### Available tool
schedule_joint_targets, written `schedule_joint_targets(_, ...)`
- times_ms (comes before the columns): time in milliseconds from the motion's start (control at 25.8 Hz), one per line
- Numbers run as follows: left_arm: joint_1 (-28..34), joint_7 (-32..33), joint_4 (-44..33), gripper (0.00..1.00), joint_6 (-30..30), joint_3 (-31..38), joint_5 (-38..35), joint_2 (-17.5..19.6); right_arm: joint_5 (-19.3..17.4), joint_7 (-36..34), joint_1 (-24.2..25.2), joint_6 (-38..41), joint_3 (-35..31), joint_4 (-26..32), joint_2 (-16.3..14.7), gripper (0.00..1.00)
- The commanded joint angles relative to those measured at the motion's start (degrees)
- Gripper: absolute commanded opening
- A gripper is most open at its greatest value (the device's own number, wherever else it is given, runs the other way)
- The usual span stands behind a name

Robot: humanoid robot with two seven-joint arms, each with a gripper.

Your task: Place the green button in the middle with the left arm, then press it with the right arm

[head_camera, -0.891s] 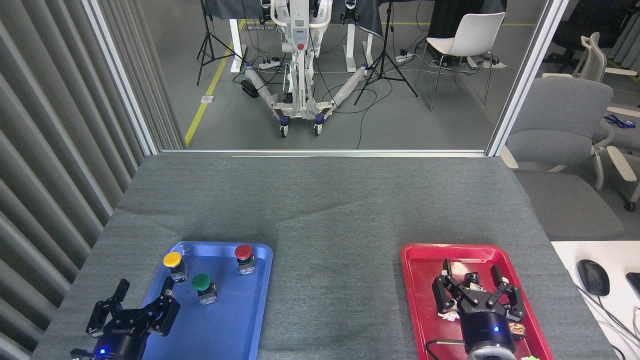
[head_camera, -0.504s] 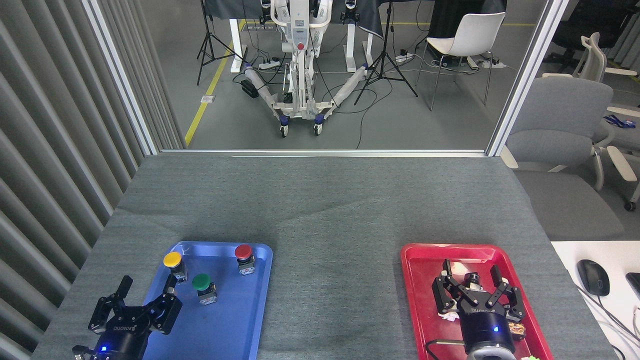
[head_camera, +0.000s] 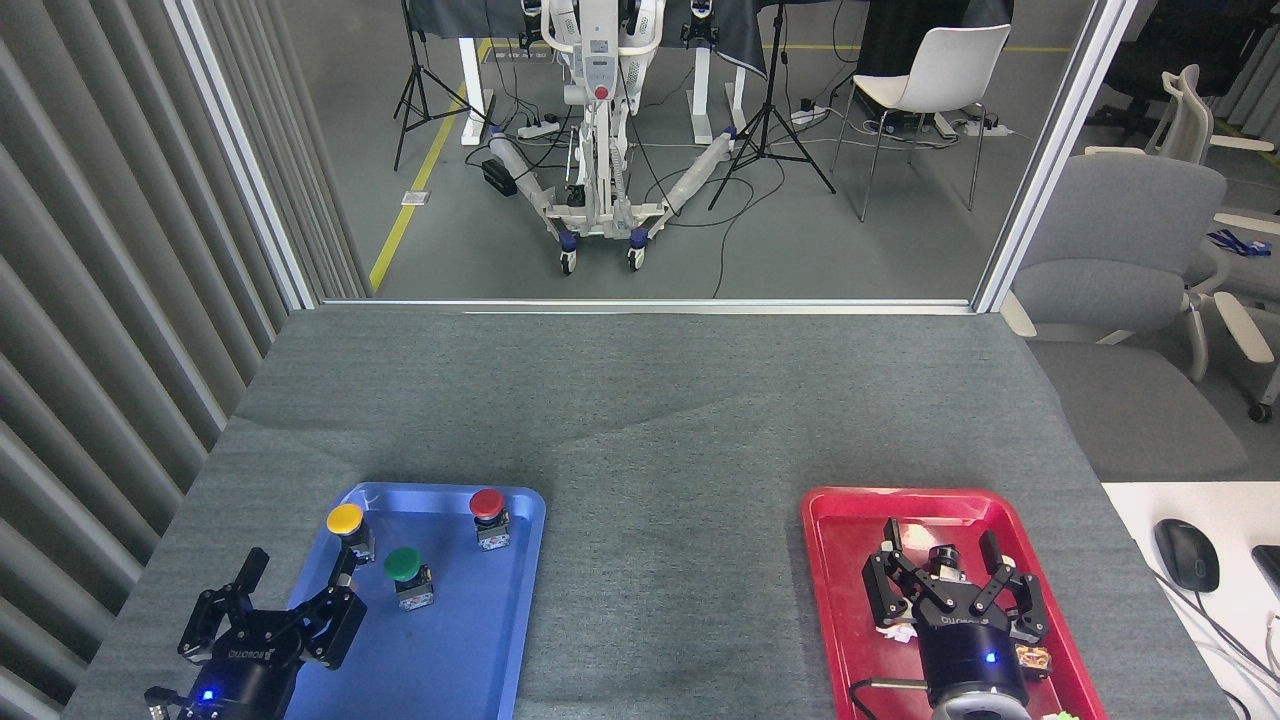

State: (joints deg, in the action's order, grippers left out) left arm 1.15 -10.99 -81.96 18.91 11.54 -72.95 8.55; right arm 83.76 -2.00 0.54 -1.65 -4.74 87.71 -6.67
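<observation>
The green button [head_camera: 404,567] stands upright in the blue tray [head_camera: 470,640], between a yellow-capped button [head_camera: 346,524] and a red-capped button [head_camera: 488,509]. My left gripper [head_camera: 298,567] is open at the tray's left edge, its right finger just left of the green button and below the yellow one, holding nothing. The middle [head_camera: 670,560], bare grey cloth, lies between the two trays. Over the red tray [head_camera: 835,600] my right gripper [head_camera: 941,540] is open with nothing between its fingers.
Small scraps lie in the red tray under and beside my right gripper. A white desk with a computer mouse [head_camera: 1186,553] adjoins the table at the right. A slatted wall runs along the left. Chairs and stands are on the floor beyond the far edge.
My left gripper has shifted slightly right and forward toward the green button. The right gripper and all the buttons have stayed where they were.
</observation>
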Motion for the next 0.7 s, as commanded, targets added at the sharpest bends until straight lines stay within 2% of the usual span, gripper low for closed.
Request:
schedule_joint_targets(0, 0.1, 0.1, 0.1, 1.00, 0.0, 0.0, 0.0, -0.1, 0.0, 0.1, 0.0, 0.1, -0.1, 0.0, -0.1, 1.00)
schedule_joint_targets(658, 0.5, 1.7, -0.4, 0.99, -1.3, 0.1, -0.1, 0.2, 0.0, 0.0, 0.0, 0.0, -0.1, 0.0, -0.2, 1.00)
